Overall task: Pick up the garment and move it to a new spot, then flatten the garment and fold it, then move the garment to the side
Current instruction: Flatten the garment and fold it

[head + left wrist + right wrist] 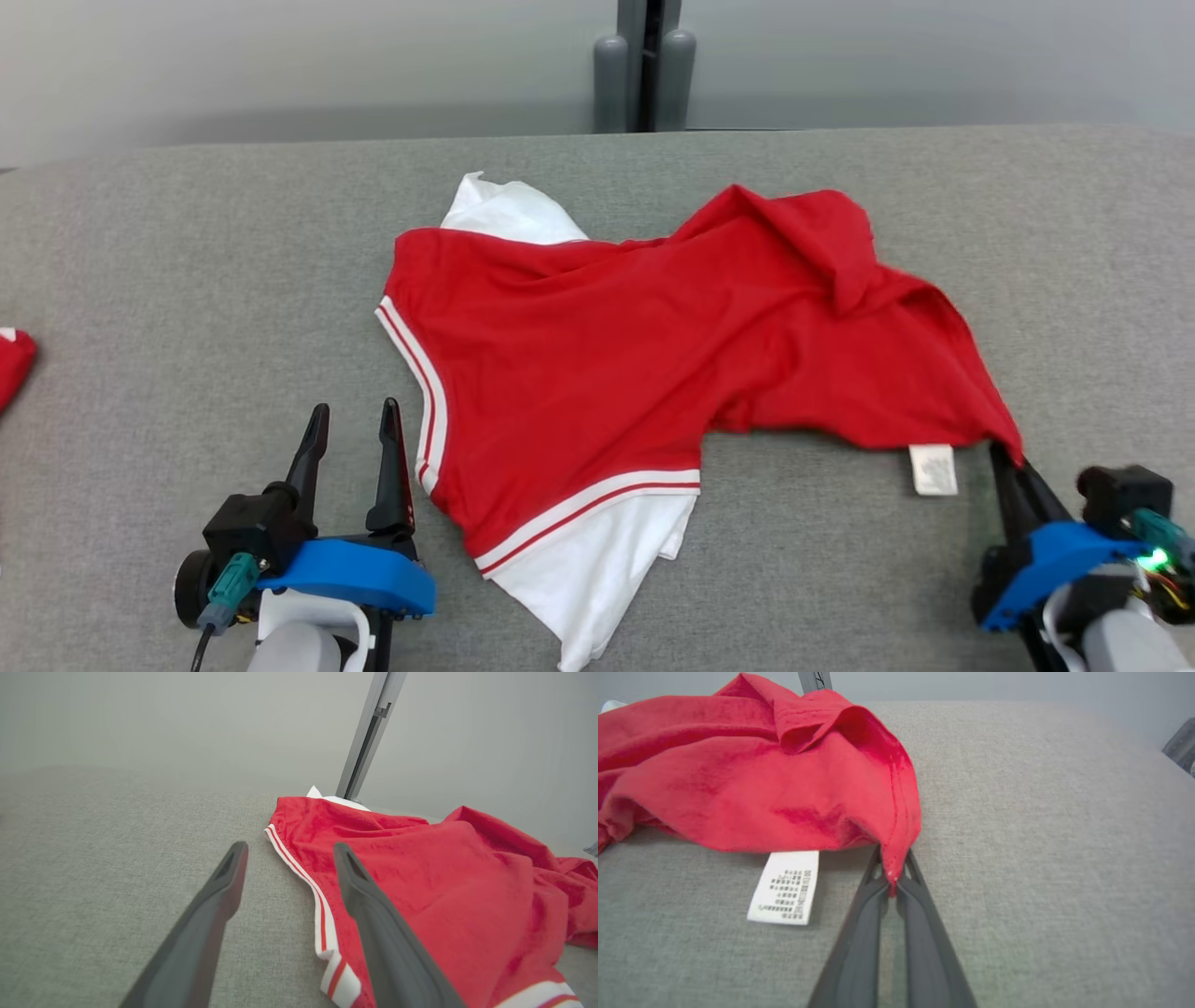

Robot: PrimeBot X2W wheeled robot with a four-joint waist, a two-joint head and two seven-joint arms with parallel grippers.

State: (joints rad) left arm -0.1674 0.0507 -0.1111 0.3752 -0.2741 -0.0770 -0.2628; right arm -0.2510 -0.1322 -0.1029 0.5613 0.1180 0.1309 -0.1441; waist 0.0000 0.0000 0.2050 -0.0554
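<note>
The garment is a red shirt with white, red-striped trim, lying rumpled across the middle of the grey table. My right gripper is shut on the garment's near right corner, the red cloth pinched between the two dark fingertips. A white care label lies flat on the table just left of that corner. My left gripper stands open beside the garment's left sleeve edge, its right finger near the striped hem, nothing between the fingers.
A scrap of another red cloth shows at the table's left edge. A grey post rises behind the far edge of the table. Bare grey cloth surface lies left and right of the garment.
</note>
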